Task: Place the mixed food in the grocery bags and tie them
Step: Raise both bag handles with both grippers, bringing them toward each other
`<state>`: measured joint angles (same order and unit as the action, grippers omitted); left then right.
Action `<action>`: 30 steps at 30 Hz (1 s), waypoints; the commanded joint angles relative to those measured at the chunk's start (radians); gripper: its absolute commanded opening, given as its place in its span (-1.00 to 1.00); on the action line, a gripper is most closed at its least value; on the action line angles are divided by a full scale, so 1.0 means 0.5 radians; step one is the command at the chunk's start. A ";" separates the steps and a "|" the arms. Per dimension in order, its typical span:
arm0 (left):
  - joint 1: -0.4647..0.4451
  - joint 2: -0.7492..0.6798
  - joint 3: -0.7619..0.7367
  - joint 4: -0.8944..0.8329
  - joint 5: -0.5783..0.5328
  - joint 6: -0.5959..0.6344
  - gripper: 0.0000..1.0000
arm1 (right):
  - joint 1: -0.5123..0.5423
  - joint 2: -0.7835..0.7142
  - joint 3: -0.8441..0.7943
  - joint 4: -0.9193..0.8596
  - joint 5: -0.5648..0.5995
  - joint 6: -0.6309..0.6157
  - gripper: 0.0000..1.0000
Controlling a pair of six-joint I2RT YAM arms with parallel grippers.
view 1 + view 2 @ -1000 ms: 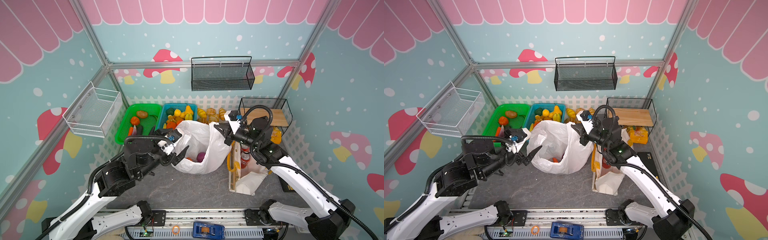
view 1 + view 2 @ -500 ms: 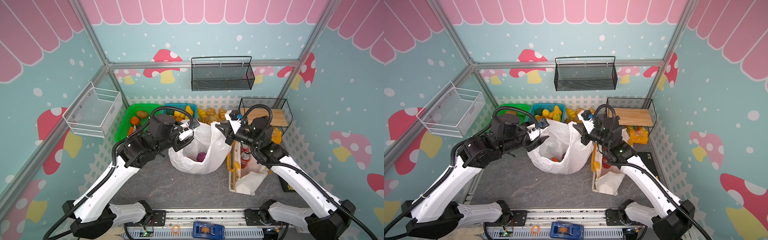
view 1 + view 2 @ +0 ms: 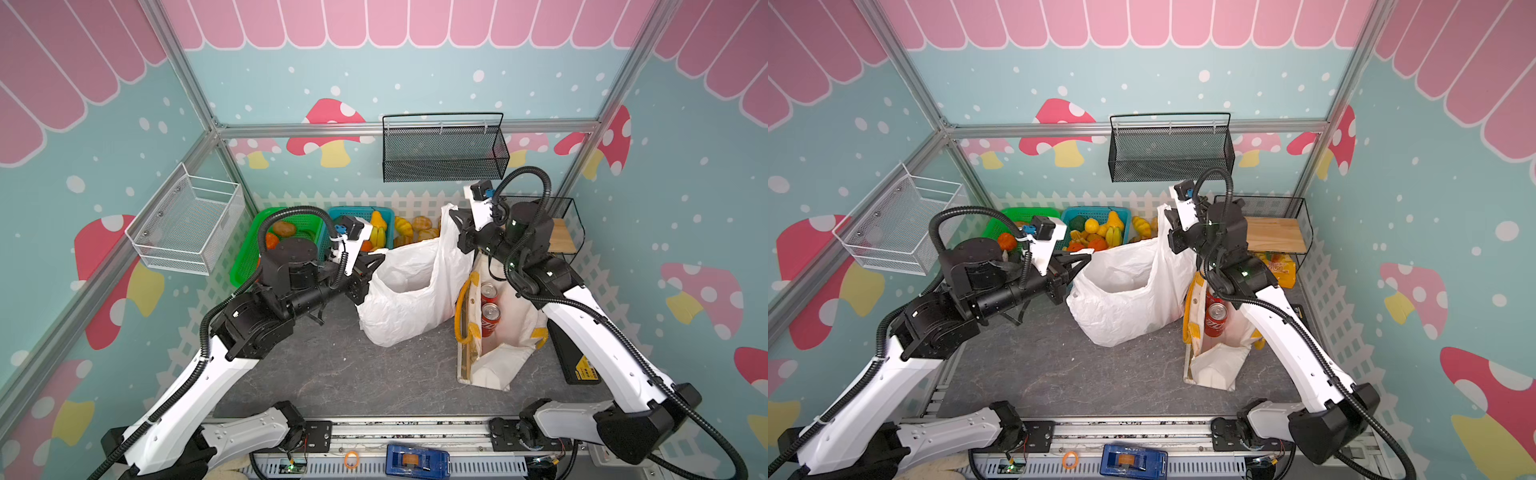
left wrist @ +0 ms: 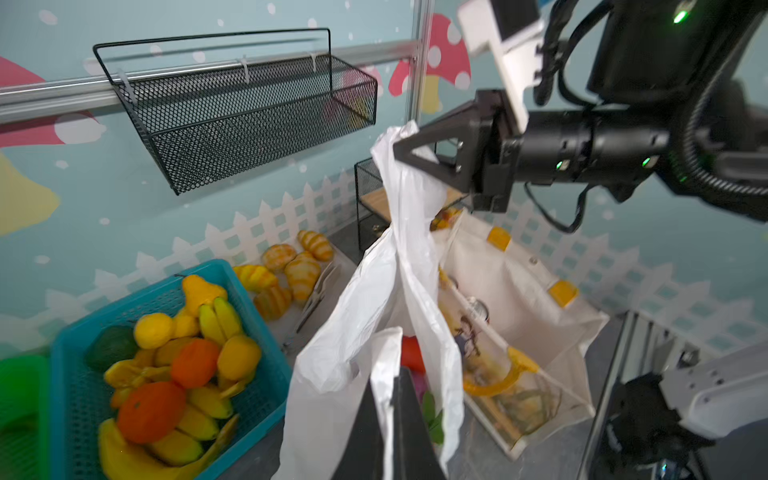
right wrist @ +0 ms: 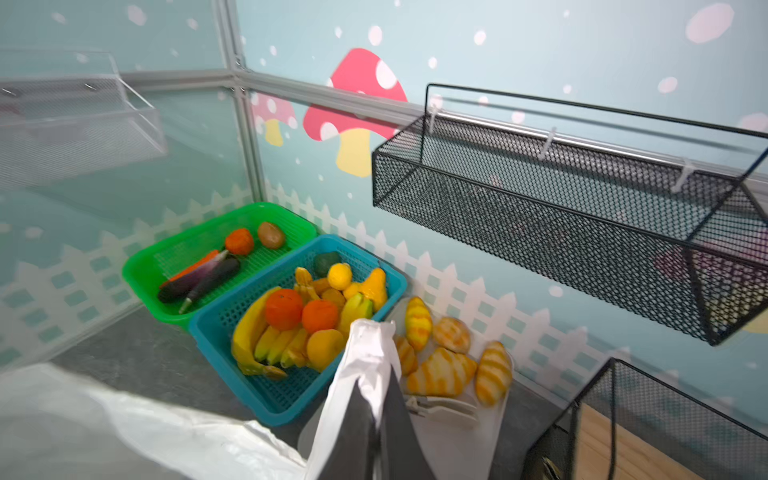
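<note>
The white plastic bag [image 3: 411, 299] is stood on the grey tabletop [image 3: 332, 365] and held by both handles. One is pinched in the fully closed left gripper [image 3: 380, 261], the other, raised higher, is clamped in the right gripper [image 3: 451, 213]. Two red soda cans [image 3: 490, 318] are seen inside the tote [image 3: 513, 338], just beside it.

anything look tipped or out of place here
The tote sags, its near end caved in beside the soda cans. The plastic bag, held by the left gripper and right gripper, looks fine.
</note>
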<state>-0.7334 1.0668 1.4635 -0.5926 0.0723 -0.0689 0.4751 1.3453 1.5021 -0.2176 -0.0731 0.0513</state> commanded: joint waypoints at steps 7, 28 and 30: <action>0.133 0.034 -0.252 0.428 0.011 -0.497 -1.00 | 0.093 -0.298 -0.152 0.157 -0.076 -0.371 0.64; 0.171 -0.087 -0.393 0.660 0.240 -0.921 -1.00 | 0.567 -0.341 -1.298 1.943 -0.864 0.040 0.93; 0.171 -0.091 -0.399 0.664 0.245 -0.921 -1.00 | 0.574 -0.307 -1.279 1.962 -0.878 0.039 0.94</action>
<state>-0.6548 1.0389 1.2758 -0.3042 0.1665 -0.4927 0.7540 1.1828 0.8551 0.6071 -0.4908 0.0490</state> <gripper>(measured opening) 0.047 0.965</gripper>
